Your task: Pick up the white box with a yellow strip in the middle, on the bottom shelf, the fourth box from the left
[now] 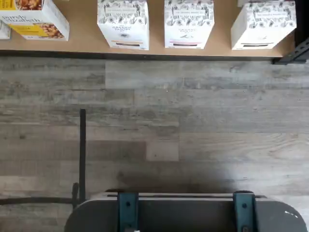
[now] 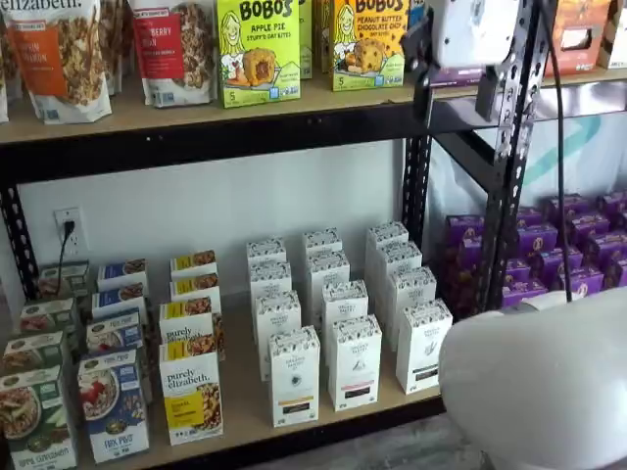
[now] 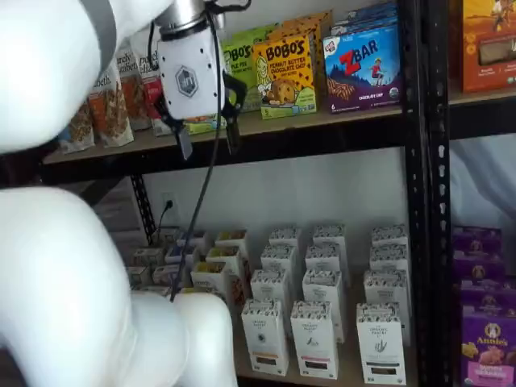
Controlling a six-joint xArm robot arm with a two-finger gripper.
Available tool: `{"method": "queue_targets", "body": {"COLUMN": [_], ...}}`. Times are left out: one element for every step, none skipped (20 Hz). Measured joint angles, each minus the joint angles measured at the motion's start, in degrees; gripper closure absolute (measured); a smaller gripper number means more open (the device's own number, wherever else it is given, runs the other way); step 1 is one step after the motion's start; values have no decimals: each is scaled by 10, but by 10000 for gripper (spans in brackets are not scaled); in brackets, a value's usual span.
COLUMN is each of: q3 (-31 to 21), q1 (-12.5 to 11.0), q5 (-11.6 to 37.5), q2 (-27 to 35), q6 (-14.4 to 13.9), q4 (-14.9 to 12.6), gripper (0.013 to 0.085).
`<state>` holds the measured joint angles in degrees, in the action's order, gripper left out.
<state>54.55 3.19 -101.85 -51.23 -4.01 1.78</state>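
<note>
The white box with a yellow strip [image 2: 294, 377] stands upright at the front of the bottom shelf [image 2: 242, 397], just right of the purely elizabeth boxes. It also shows in a shelf view [image 3: 264, 337] and in the wrist view [image 1: 123, 24], where its speckled front faces me. My gripper [image 3: 208, 139] hangs high in front of the upper shelf, far above the box. A plain gap shows between its two black fingers, and nothing is in them. Its white body shows in both shelf views, and in a shelf view the gripper [image 2: 454, 103] is up and to the right of the box.
Like white cartons [image 2: 355, 360] [image 2: 423, 345] stand right of the target, with rows behind. Purely elizabeth boxes [image 2: 191, 401] stand to its left. A black upright [image 2: 514, 147] and purple boxes [image 2: 568, 245] are at the right. The arm's white body [image 2: 539, 392] fills the foreground. Wood floor [image 1: 154, 121] lies below.
</note>
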Motion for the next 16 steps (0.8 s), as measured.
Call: {"method": "queue_targets", "body": {"q3": [-11, -28, -34, -41, -53, -62, -79, -93, -105, -120, -130, -139, -147, -156, -162, -168], "q1": [0, 2, 3, 8, 14, 15, 17, 18, 19, 19, 20, 21, 24, 26, 30, 35], "q5": [11, 28, 35, 41, 52, 61, 80, 99, 115, 135, 147, 159, 170, 182, 191, 200], "q2": [-1, -3, -2, -1, 0, 1, 0, -2, -5, -6, -4, -1, 3, 10, 15, 20], "q6": [0, -1, -2, -6, -10, -12, -14, -15, -16, -17, -17, -18, -21, -23, -26, -32], "q4": [0, -3, -4, -10, -17, -18, -19, -18, -17, -14, -10, -7, -5, -3, -4, -8], "gripper": [130, 130, 130, 130, 130, 130, 130, 130, 130, 130, 130, 130, 130, 130, 130, 130]}}
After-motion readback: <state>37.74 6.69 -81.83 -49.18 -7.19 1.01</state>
